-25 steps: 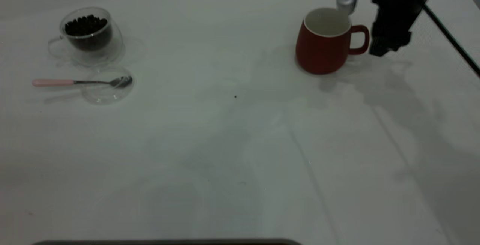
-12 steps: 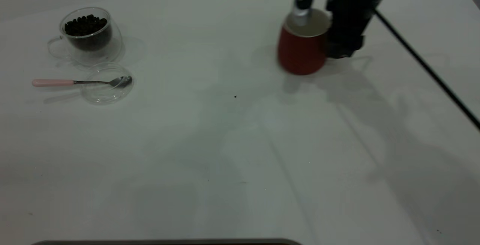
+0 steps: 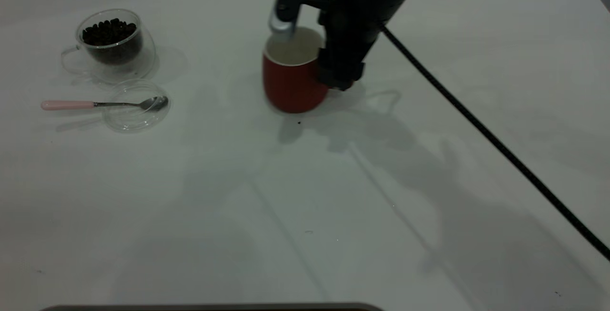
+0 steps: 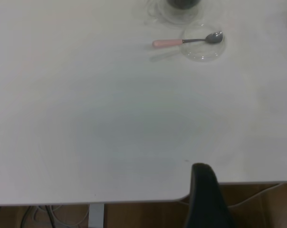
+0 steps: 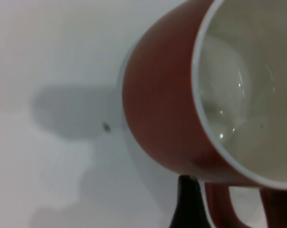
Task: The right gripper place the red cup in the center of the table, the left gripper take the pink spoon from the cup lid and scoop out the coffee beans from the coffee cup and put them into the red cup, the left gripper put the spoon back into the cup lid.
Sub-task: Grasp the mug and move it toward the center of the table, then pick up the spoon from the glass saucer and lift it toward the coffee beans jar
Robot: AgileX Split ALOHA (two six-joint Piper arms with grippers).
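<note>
Red cup (image 3: 291, 82) mid-table in the clamped right gripper (image 3: 312, 58), fingers at its handle.

red cup (image 3: 291, 85) mid-table, coffee cup (image 3: 114, 46) far left, pink spoon (image 3: 102, 105) on cup lid (image 3: 136, 115)

Red cup (image 3: 293, 85) upright, white inside empty, near desk (image 3: 305, 196) centre toward far edge. Coffee cup (image 3: 114, 44), clear glass, sat far left holding dark coffee beans (image 3: 109, 32). Just beside it, cup lid (image 3: 137, 107) lay flat; pink spoon (image 3: 95, 105) rested bowl-in-lid, handle pointing left.
</note>
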